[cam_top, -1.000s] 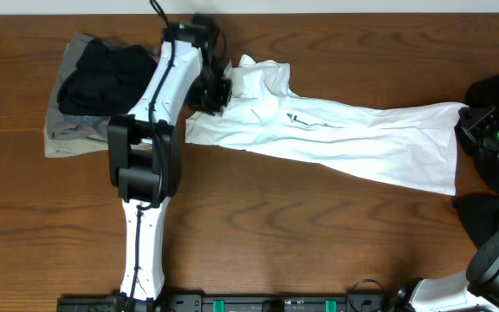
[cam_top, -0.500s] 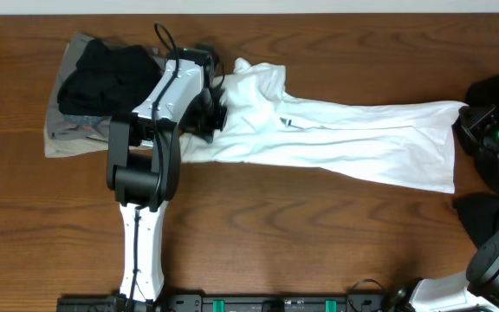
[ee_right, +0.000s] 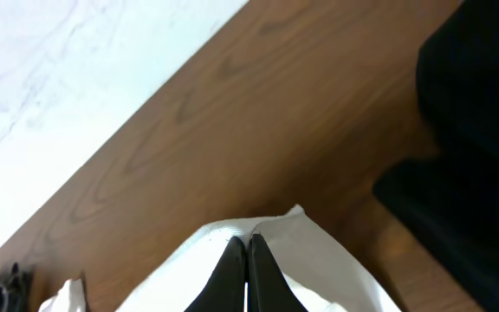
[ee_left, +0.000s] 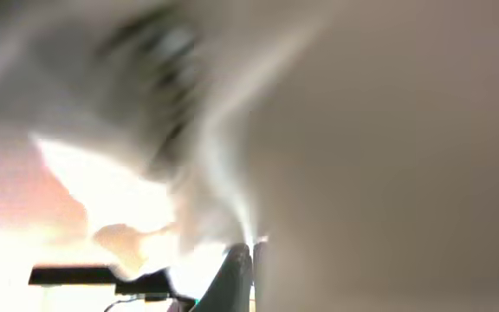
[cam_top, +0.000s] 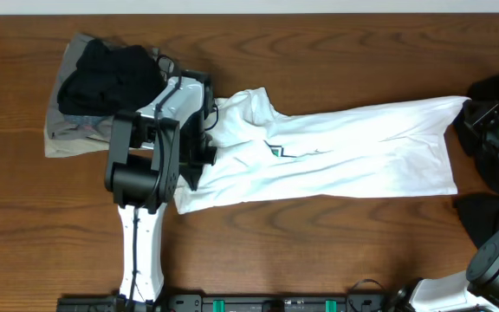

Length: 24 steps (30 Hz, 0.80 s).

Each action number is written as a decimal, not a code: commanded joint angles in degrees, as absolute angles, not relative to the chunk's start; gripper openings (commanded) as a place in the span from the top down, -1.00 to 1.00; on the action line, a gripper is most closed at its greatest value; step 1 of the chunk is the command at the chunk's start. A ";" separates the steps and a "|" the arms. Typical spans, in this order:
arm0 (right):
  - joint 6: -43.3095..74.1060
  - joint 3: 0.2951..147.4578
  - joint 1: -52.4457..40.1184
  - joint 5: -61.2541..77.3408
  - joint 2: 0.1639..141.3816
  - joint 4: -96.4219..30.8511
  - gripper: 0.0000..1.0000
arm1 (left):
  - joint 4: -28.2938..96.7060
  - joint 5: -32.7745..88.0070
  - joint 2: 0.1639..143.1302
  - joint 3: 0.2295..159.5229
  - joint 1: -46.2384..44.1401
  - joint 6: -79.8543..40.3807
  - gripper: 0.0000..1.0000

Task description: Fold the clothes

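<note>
The wrinkled white T-shirt (cam_top: 345, 147) stretches from nine to three o'clock, its ends pinched by the left gripper (cam_top: 208, 143) and the right gripper (ee_right: 247, 260).

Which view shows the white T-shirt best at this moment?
Overhead: the white T-shirt lies stretched across the table, print visible. Right wrist shows only a corner pinched in the right pincer; left wrist is a blur of pale cloth.

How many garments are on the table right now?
4 at least: white T-shirt stretched across the middle; black garment piled on a grey-khaki garment at the far left; black cloth at the right edge, partly hidden, possibly more than one piece.
</note>
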<state>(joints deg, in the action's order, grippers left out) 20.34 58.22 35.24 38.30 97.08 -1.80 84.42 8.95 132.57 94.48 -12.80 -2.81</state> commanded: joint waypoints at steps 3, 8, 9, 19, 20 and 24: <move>19.68 58.13 36.36 36.18 96.20 -0.64 0.98 | 83.77 7.86 123.15 94.30 -12.56 -3.75 0.88; 19.73 58.13 36.36 36.23 96.20 -0.67 0.98 | 74.13 7.88 115.77 94.37 -12.58 -3.70 0.88; 19.73 58.13 36.36 36.25 96.20 -0.80 0.98 | 71.09 7.88 114.63 94.37 -12.58 -3.70 0.87; 19.68 58.13 36.32 36.23 96.20 -3.11 0.98 | 39.94 12.21 119.85 94.35 -12.56 -1.17 0.34; 19.70 58.13 36.32 36.23 96.20 -3.27 0.98 | 38.06 12.69 121.01 94.35 -12.56 -1.17 0.31; 19.70 58.13 36.32 36.23 96.20 -3.29 0.98 | 30.48 12.88 124.90 94.35 -12.56 -1.19 0.14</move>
